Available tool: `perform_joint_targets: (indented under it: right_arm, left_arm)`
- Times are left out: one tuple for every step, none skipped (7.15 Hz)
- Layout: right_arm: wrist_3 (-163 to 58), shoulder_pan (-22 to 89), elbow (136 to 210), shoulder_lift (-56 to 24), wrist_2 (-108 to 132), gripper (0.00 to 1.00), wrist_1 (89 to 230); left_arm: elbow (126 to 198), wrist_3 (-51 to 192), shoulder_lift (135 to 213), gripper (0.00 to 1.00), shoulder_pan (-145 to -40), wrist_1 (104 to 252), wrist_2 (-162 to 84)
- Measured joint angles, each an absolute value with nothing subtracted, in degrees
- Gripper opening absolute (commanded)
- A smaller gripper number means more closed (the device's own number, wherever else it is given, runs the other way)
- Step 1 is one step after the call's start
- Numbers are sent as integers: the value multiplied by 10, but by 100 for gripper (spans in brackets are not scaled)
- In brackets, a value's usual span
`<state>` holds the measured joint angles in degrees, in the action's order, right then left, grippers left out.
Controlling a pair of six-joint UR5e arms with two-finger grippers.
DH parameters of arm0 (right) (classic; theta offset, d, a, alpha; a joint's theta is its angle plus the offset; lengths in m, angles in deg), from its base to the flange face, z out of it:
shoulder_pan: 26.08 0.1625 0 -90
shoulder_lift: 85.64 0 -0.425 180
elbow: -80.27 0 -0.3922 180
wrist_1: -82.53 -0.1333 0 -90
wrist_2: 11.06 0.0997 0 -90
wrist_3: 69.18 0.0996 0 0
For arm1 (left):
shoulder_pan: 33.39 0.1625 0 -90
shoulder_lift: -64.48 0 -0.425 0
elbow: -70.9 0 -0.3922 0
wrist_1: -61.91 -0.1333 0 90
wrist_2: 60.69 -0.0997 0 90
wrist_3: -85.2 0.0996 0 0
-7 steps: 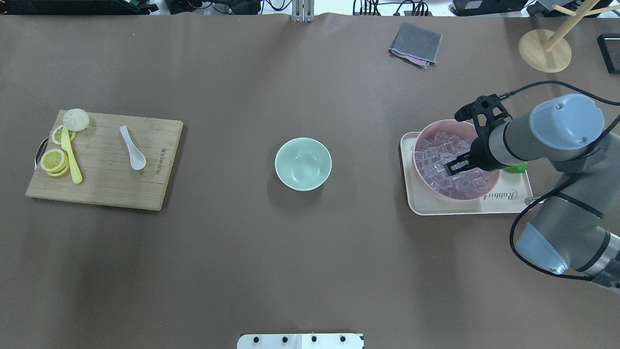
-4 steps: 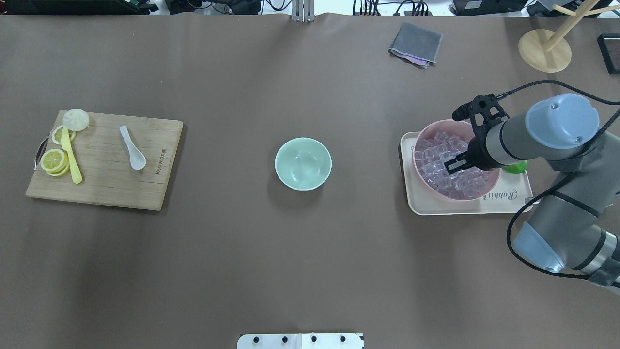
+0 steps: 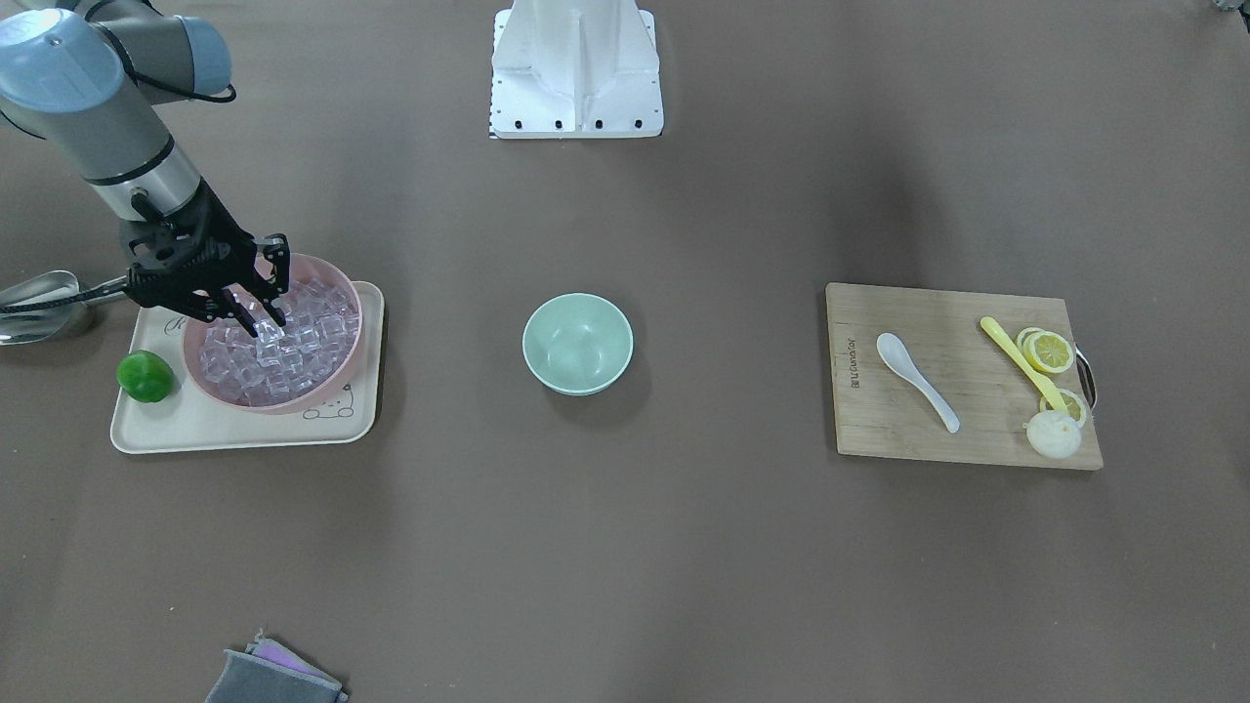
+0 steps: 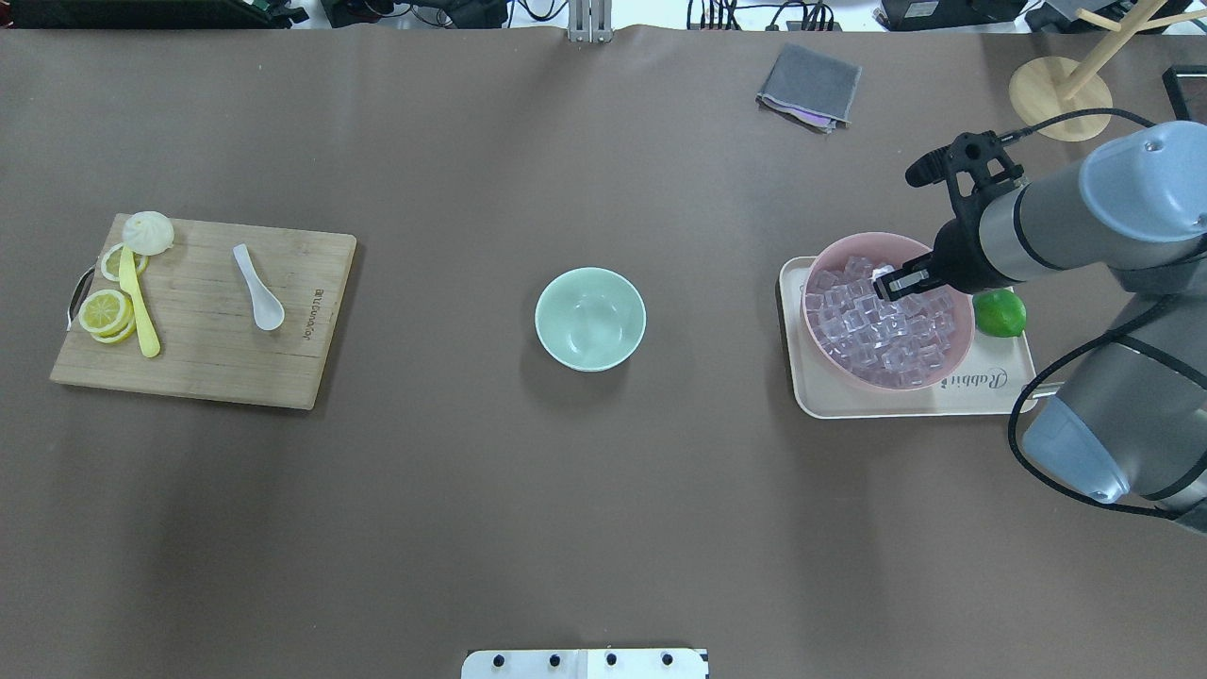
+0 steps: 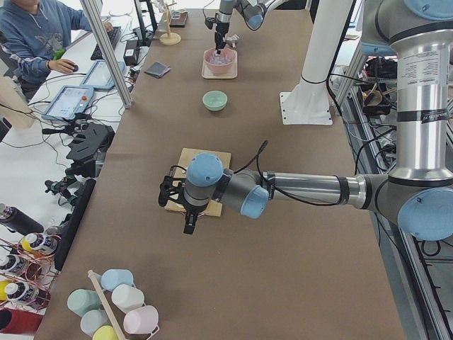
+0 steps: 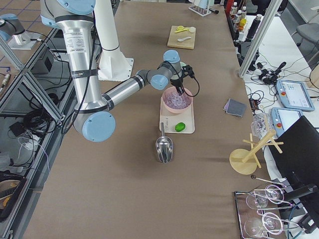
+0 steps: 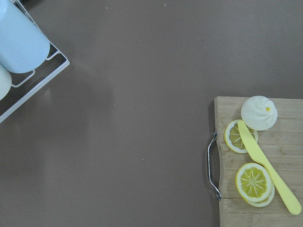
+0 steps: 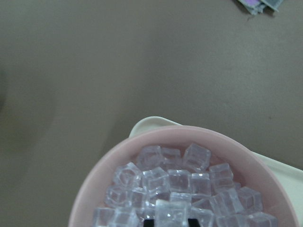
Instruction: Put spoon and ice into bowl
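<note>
Right claw (image 4: 884, 283) pinched on one ice cube (image 8: 173, 210) over the pink bowl (image 4: 954, 349), green bowl (image 4: 590, 318) empty, well apart to its left at desk centre; spoon (image 4: 258, 288) on far-left board (image 4: 189, 368), nearer left claw (image 5: 188, 225), grip can't tell.

The glossy white spoon (image 4: 257, 288) lies flat near the bench's (image 4: 603, 170) left end. The mint-green bowl (image 4: 590, 319) stands upright, empty, mid-bench. One clear ice cube (image 8: 171, 210) sits pinched in the right end effector (image 4: 884, 285), near the right end.
</note>
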<state>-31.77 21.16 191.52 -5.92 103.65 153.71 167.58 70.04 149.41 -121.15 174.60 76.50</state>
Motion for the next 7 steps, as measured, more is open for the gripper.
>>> perform_joint_targets:
  right_arm:
    - [-306,206,1929,-83,1038,0,1558]
    - [-271,174,1932,-120,1017,0,1581]
    - [-223,128,1924,-168,973,0,1603]
    - [-177,85,1899,-220,929,0,1619]
    - [-135,51,1859,-271,888,0,1624]
    - [-111,27,1818,-309,857,0,1624]
    - [-98,14,1785,-337,839,0,1622]
  left_arm:
    - [1661,691,1510,98,-1201,1746,764]
    - [1641,659,1541,98,-1177,1745,761]
    - [1631,611,1571,98,-1140,1744,749]
    - [1625,552,1601,98,-1095,1742,723]
    - [1618,489,1631,98,-1047,1741,696]
    - [1605,438,1659,98,-1004,1741,673]
    - [1591,396,1682,98,-968,1741,654]
